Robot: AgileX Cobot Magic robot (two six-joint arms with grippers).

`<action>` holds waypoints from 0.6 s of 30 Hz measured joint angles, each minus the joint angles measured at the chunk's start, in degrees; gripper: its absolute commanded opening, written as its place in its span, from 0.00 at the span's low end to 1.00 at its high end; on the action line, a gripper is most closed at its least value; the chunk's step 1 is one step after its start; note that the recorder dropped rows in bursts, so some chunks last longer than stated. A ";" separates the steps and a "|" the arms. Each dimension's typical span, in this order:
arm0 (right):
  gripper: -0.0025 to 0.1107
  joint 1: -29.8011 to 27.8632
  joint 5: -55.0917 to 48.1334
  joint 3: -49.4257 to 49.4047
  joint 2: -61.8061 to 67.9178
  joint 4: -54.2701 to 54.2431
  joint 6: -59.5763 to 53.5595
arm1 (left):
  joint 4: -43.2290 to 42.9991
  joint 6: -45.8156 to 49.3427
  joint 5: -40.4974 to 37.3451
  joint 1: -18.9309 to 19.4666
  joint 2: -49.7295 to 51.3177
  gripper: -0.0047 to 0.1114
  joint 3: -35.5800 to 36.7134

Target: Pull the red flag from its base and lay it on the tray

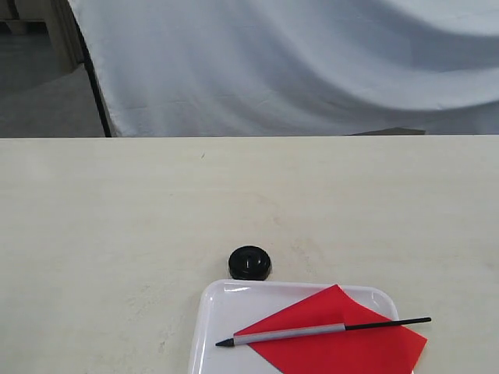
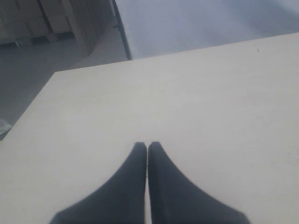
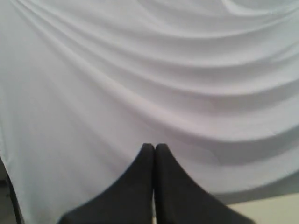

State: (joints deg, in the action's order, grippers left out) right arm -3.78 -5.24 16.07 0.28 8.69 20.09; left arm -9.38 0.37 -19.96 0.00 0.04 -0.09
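The red flag lies flat on the white tray at the front of the exterior view, its grey pole running left to right with the black tip pointing left. The black round base stands on the table just behind the tray's back rim, its hole bare. Neither gripper shows in the exterior view. In the left wrist view my left gripper is shut with nothing in it, over bare tabletop. In the right wrist view my right gripper is shut and holds nothing, facing the white cloth.
A cream table fills the exterior view. A white draped cloth hangs behind its far edge, and the same cloth fills the right wrist view. The table's left corner and the floor beyond it show in the left wrist view.
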 measured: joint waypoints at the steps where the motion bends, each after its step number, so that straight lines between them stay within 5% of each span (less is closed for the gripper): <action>1: 0.02 0.09 -0.15 -1.21 0.00 -0.03 0.13 | 0.00 0.00 0.00 0.00 0.00 0.05 0.00; 8: 0.02 0.09 1.20 -15.15 0.00 -0.26 -0.17 | 0.00 0.00 0.00 0.00 0.00 0.05 0.00; 18: 0.02 0.11 -3.82 -16.01 0.00 -1.77 -0.98 | 0.00 0.00 0.00 0.00 0.00 0.05 0.00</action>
State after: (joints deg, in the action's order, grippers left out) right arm -3.67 -9.05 0.06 0.28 6.92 19.12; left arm -9.38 0.37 -19.96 0.00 0.04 -0.09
